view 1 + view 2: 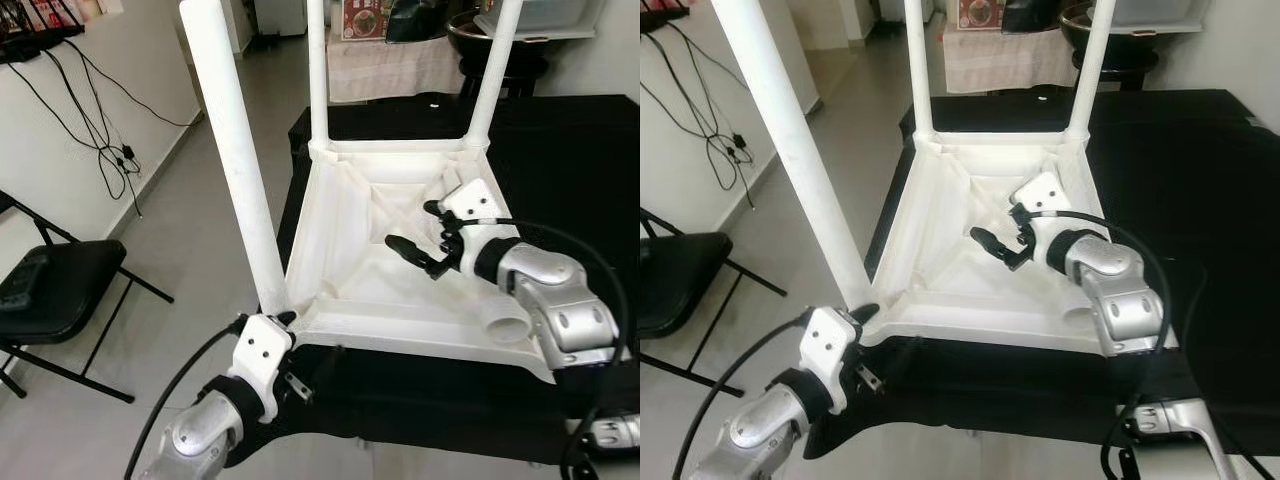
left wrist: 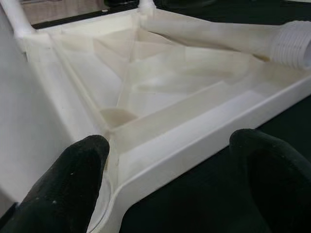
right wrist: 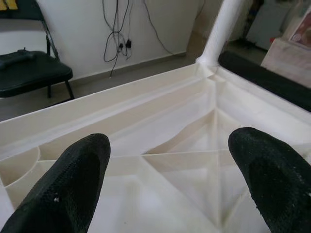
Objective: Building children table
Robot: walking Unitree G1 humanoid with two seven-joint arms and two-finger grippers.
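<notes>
Lying upside down on a black-covered work surface (image 1: 580,150), the white plastic children's table (image 1: 370,270) shows its ribbed underside, and the right gripper (image 1: 425,240) hovers just above the middle of that underside with its two black fingers spread wide and nothing between them. Three white legs stand upright from the table's corners: the thick near-left leg (image 1: 235,150) rises directly beside the left gripper (image 1: 265,325), while the two far legs (image 1: 317,70) stand beyond the right gripper. Just behind the right gripper's wrist, the fourth corner has an open round socket (image 1: 507,328) with no leg in it.

At the near-left corner the left gripper is open, its fingers (image 2: 73,179) straddling the table's rim, one just inside the edge and the other out over the black cover; it grasps nothing. Off to the left gripper's outer side, on the grey floor, stands a black folding chair (image 1: 60,290), with cables (image 1: 100,130) hanging down the white wall.
</notes>
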